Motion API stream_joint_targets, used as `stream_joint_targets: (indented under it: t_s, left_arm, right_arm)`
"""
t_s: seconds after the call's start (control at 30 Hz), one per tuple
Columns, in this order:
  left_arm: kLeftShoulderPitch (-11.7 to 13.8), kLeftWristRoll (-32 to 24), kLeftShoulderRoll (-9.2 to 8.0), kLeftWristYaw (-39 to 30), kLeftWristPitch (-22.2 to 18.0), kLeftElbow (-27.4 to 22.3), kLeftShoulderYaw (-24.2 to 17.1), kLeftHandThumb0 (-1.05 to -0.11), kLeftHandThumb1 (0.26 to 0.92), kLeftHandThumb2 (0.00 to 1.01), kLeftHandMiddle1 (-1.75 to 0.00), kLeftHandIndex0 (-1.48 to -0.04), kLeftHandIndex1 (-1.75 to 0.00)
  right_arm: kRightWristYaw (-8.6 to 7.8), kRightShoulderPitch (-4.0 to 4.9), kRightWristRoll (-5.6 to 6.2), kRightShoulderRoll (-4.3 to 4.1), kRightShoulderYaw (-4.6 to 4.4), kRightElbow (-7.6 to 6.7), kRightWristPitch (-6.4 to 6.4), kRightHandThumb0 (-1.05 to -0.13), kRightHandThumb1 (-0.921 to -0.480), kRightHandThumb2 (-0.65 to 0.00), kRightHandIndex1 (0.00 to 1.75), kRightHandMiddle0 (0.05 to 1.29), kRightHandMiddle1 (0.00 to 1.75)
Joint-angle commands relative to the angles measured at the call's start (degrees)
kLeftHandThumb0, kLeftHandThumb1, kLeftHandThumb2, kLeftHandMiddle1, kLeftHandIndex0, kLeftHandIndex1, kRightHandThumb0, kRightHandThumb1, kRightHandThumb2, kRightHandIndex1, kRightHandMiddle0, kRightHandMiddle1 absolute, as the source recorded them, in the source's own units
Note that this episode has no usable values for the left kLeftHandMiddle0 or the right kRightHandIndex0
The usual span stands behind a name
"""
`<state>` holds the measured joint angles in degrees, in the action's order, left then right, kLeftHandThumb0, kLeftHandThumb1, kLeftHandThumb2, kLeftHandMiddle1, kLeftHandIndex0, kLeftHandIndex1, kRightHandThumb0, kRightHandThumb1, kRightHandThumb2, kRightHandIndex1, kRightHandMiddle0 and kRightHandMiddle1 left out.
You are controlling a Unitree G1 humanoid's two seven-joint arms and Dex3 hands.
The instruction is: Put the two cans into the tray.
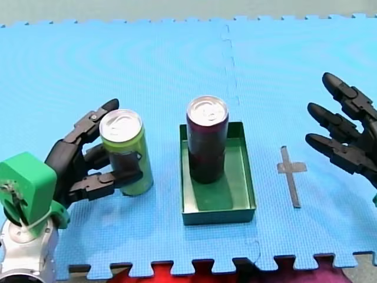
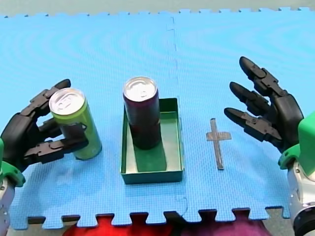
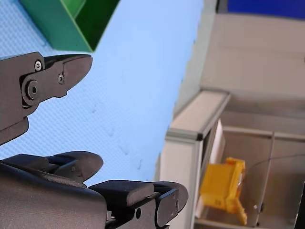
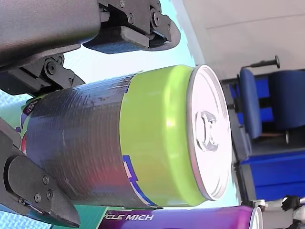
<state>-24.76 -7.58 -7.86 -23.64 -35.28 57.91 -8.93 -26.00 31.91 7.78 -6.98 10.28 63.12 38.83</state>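
Mat (image 1: 118,71) — left robot hand (image 1: 79,165) apparently clasps green can (image 1: 131,141); right (image 1: 347,138) past tray (image 1: 218,216).

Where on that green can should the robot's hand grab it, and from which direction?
Around the middle of its round wall, coming in from the side. The green can is upright, so a hand can wrap its body. The left hand grips it this way, from the side away from the tray and the purple can. The right hand hangs open beyond the tray.

Spreading out as a blue foam mat (image 1: 118,71), carrying a green tray (image 1: 218,216) in the middle, a green can (image 1: 126,141) standing left, a grey tape cross (image 1: 290,171) right.
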Motion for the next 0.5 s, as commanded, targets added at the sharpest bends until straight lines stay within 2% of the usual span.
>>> stream_joint_targets:
  t_s: [0.0, 0.3, 0.47]
  left_arm:
    - [-0.4, 0.3, -0.12, 0.1, -0.2, 0.7, 0.1, -1.048, 0.662, 0.0, 0.0, -0.3, 0.0]
    - [-1.1, 0.4, 0.37, 1.3, -0.5, 2.0, -0.1, -1.048, 0.664, 0.0, -0.01, -0.32, -0.01]
    - [-1.3, -0.6, 1.09, 1.8, 0.0, 1.8, -0.9, -1.03, 0.658, 0.0, -0.07, -0.46, -0.05]
  right_arm:
    - [0.16, 0.16, 0.19, -0.33, 0.21, -0.01, 0.24, -1.048, -0.907, -0.003, 0.0, 0.31, 0.0]
    - [0.02, 0.07, 0.84, -0.12, 0.59, -0.46, -0.16, -1.048, -0.906, -0.001, 0.0, 0.32, 0.01]
    - [0.22, 0.11, 0.95, -0.09, 0.72, -0.49, -0.3, -1.048, -0.906, -0.001, 0.01, 0.32, 0.01]
